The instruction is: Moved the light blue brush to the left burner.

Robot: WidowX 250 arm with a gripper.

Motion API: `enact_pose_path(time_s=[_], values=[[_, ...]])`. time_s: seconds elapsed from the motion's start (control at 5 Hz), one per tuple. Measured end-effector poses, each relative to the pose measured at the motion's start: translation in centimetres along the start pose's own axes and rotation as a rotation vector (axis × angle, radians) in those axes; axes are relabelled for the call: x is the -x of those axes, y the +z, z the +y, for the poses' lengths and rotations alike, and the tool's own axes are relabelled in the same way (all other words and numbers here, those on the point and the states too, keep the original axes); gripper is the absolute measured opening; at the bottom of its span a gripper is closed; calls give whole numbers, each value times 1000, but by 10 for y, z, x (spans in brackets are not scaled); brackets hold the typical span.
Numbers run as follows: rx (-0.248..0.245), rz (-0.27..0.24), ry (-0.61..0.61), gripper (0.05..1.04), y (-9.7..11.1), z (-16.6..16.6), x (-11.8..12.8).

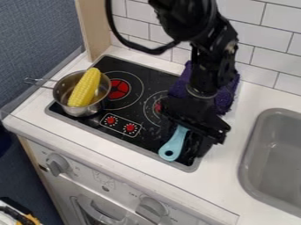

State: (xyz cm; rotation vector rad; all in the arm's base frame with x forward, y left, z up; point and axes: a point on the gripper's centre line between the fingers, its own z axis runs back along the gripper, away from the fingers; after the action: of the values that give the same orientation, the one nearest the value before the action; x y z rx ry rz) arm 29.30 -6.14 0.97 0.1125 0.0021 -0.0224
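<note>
The black gripper [197,117] hangs over the right part of the stove, directly above the light blue brush [174,144]. The brush's handle, with a hole at its end, points toward the stove's front edge; its other end is hidden under the gripper. Whether the gripper holds it, I cannot tell. On the black stovetop, the left burner [119,89] shows a red centre inside white rings, with a metal pot close by on its left.
The metal pot [63,90] holds a yellow corn cob [86,88]. A purple cloth [225,97] lies behind the gripper at the stove's back right. Farther right is a grey sink [256,145]; white tiles [266,66] line the back.
</note>
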Motion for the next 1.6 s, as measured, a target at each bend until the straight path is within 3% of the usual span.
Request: enact_pose_path(time_s=[0.4,0.8,1.0,1.2,1.4,1.6], values=[[38,18,-1,956,-4,-1,-7],[70,24,-36,434,-4,4,-8],[68,17,-65,334,0,5,-8],[64,23,-94,333,4,6,-6],[19,-61,-129,333,58,16,-20],[7,-73,-35,333,85,54,-45]])
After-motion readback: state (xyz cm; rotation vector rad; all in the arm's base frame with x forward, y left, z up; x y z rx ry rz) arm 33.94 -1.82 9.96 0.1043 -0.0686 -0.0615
